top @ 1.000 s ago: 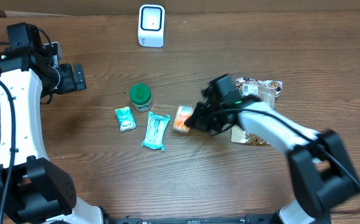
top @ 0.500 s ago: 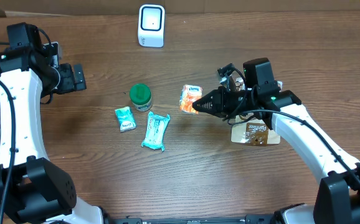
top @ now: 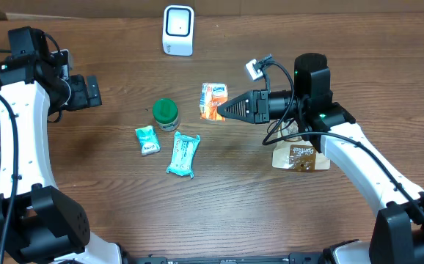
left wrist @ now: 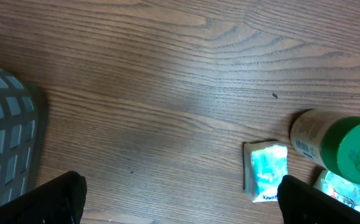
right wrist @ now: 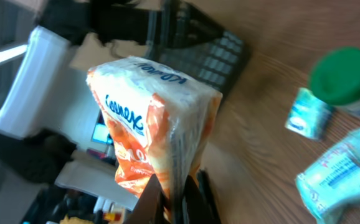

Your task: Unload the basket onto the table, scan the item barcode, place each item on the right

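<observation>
Orange against brown wood is what I find first from overhead. The orange-and-white tissue pack (top: 213, 100) looks lifted off the table (top: 109, 191), with the right fingers (top: 232, 110) closed on its right edge. It hangs just right of the green-lidded jar (top: 165, 111) and well short of the white barcode scanner (top: 178, 29), which stands at the far edge. The left fingers (top: 89, 92) are spread wide with nothing between them, off to the left side. A small teal packet (top: 147, 140), a longer teal wrapper (top: 183, 154) and a brown snack packet (top: 300, 158) lie on the table.

Through the left wrist camera I see the two open fingers framing bare wood. A grey mesh basket (left wrist: 5, 137) is at the left, and the small teal packet and the jar are at the right. None of it is touched.

Through the right wrist camera the pack stands upright in the shut fingers, gripped by its lower edge, printed face toward the lens. I see no barcode on that face, and I cannot tell which side carries it.

I judge the pick done and the carry to the scanner under way. The next move calls for bringing the pack up in front of the scanner's window and rolling the wrist until the coded side faces it. The hold is thin, so I would move gently.
</observation>
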